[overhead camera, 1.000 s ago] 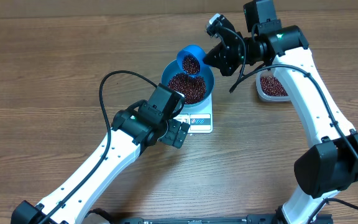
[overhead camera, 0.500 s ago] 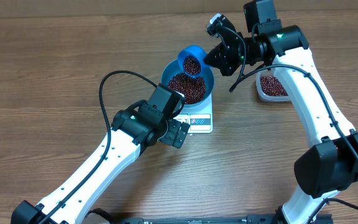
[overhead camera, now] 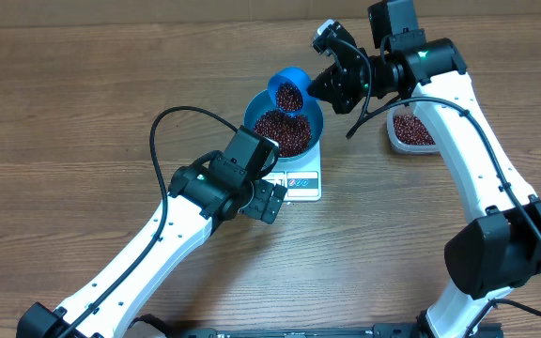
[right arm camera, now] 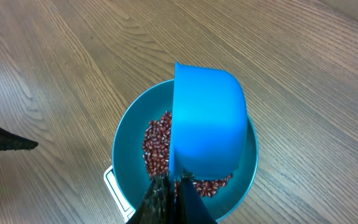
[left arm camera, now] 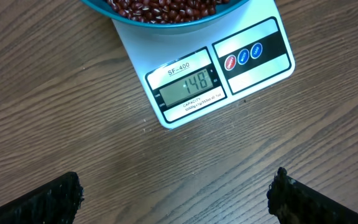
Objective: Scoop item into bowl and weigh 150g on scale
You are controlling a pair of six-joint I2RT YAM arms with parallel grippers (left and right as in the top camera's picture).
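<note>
The blue bowl (overhead camera: 310, 120) stands on the white scale (overhead camera: 304, 181) and holds a heap of red-brown beans (overhead camera: 282, 131). My right gripper (overhead camera: 322, 86) is shut on the handle of a small blue scoop (overhead camera: 287, 89), which is tilted over the bowl's far rim with beans in it. From the right wrist, the scoop (right arm camera: 207, 121) covers much of the bowl (right arm camera: 124, 155) and its beans (right arm camera: 157, 144), with the gripper (right arm camera: 178, 178) clamped at its base. My left gripper (left arm camera: 176, 193) hangs open over bare table just in front of the scale (left arm camera: 253, 71), whose lit display faces it.
A clear plastic tub (overhead camera: 411, 130) with more beans sits to the right of the scale, under the right arm. The left arm crosses the front left of the wooden table, with a black cable looping beside it.
</note>
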